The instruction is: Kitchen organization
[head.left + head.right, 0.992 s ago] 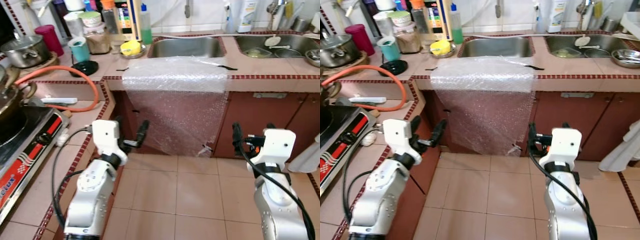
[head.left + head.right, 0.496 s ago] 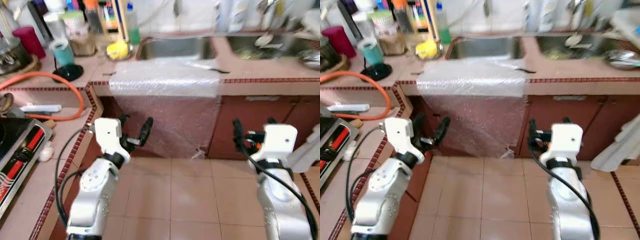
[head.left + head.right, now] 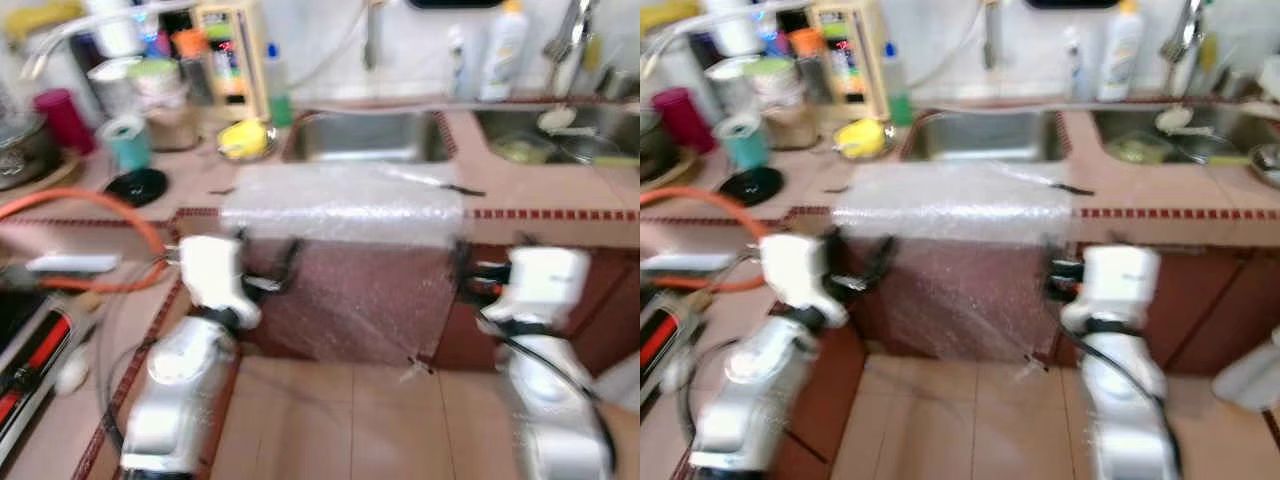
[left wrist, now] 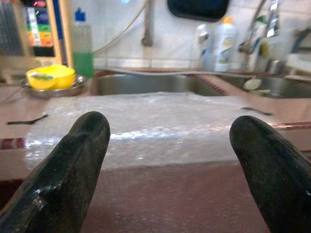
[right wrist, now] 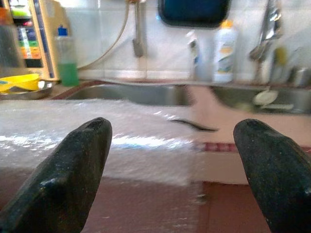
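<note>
**Bubble wrap draped over the counter edge, both grippers raised before it**

A sheet of bubble wrap (image 3: 345,205) lies across the tiled counter (image 3: 560,195) in front of the left sink basin (image 3: 365,140); its long axis runs across the counter edge, and its lower part hangs down over that edge against the brown cabinet front (image 3: 350,300), reaching toward the tiled floor (image 3: 350,420); a thin dark strip (image 3: 440,183) rests on the counter at the sheet's right corner. The left gripper (image 4: 170,160) is held in front of the hanging sheet, near its left edge, fingers spread wide apart and holding nothing; the right gripper (image 5: 175,165) is held near the sheet's right edge, likewise spread wide and empty; both point toward the counter edge. Behind the sheet, to the left of the basin, a yellow bowl (image 3: 247,140) sits on a metal dish, with a green-liquid bottle (image 4: 82,46) just beyond it; to the right of the basin, a white bottle (image 3: 503,62) stands at the wall; far left of the sheet, an orange hose (image 3: 100,215) curves over the side counter; the head views are blurred.
</note>
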Controlling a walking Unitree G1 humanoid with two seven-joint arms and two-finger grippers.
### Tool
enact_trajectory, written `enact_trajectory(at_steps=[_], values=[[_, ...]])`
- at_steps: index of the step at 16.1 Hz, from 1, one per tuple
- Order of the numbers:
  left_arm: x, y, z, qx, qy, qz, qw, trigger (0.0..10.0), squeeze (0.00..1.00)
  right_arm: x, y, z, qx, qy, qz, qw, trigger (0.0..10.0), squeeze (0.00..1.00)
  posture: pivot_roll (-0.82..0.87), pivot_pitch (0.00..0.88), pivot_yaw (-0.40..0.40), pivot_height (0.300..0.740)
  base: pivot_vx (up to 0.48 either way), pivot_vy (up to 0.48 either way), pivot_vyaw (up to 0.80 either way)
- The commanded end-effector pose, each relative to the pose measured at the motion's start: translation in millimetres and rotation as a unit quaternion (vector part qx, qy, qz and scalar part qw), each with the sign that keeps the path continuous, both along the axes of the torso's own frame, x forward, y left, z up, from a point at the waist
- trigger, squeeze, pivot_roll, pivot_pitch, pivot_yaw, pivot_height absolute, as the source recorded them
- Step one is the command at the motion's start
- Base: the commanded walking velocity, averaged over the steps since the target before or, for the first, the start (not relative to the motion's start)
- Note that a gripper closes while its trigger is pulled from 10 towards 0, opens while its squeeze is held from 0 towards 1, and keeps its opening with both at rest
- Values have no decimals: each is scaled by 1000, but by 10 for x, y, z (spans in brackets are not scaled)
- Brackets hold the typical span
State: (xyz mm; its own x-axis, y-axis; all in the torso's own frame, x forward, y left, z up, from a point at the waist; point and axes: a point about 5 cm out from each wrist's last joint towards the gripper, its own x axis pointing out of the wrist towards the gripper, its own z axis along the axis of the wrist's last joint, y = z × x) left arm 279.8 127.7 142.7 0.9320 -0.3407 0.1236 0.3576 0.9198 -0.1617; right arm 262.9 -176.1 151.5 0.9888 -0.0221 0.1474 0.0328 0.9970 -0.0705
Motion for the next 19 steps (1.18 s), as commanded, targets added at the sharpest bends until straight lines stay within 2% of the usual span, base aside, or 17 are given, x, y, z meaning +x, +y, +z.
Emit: enact_trajectory(at_steps=[1,4,6,7,8,10,11,14,17,19], values=[[22,-56,79,-1,-11,-6,1000,10000,0,6,-43,31,-7,-6,-6,1000,10000,863,7,0,107,740,285,0,0],[29,-27,91,16,-14,0,1000,10000,0,23,-17,36,-9,-9,-2,1000,10000,855,18,0,111,740,0,0,0],[44,23,102,27,-14,29,999,10000,0,32,-12,34,-5,-9,-2,1000,10000,808,22,0,111,740,0,0,0],[59,36,126,28,-17,32,999,10000,0,47,8,59,-1,-13,2,1000,10000,600,15,0,117,740,0,0,0],[57,44,123,22,-14,33,999,10000,0,52,16,65,0,-15,4,1000,10000,525,13,0,123,740,0,0,0],[54,-3,107,14,-6,17,1000,10000,0,59,48,80,-4,-17,11,1000,10000,110,8,0,128,740,0,0,0],[58,-11,114,15,-7,16,1000,10000,0,59,52,79,-4,-17,11,1000,10000,0,5,0,130,740,0,0,0],[119,-2,140,15,-9,21,1000,10000,0,56,61,66,3,-17,3,1000,10000,0,-1,0,140,740,0,0,0],[170,18,99,7,9,29,1000,10000,0,43,46,10,7,-8,-4,1000,10000,0,-13,0,165,740,0,0,0],[218,-48,124,10,5,14,1000,10000,0,50,31,8,9,-4,-5,1000,10000,0,-17,0,151,740,0,0,0]])
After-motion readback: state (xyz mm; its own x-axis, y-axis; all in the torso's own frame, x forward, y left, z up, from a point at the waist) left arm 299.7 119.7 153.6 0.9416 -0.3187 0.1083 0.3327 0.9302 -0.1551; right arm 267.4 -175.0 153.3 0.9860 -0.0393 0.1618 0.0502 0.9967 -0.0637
